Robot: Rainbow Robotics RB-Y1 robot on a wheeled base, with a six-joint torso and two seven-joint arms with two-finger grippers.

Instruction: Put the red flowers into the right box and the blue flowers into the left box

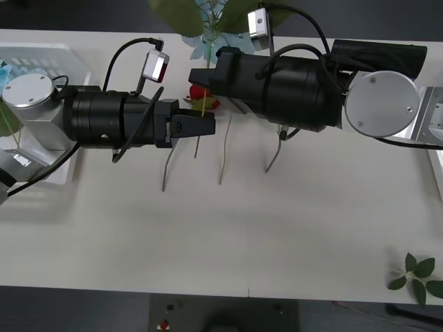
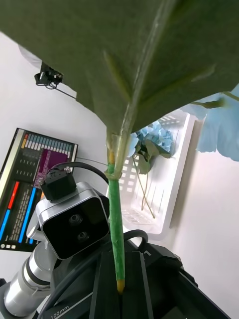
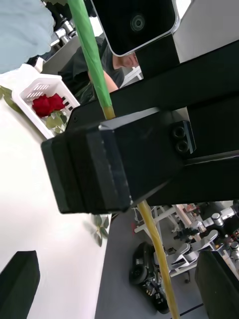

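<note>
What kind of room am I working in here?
Probably a robotics lab: a long white table, a monitor showing coloured data bars behind it, and wheeled equipment frames on the floor beyond.

Both arms were thick black cylinders with silver round joint caps, looped black cables and small silver wrist cameras.
</note>
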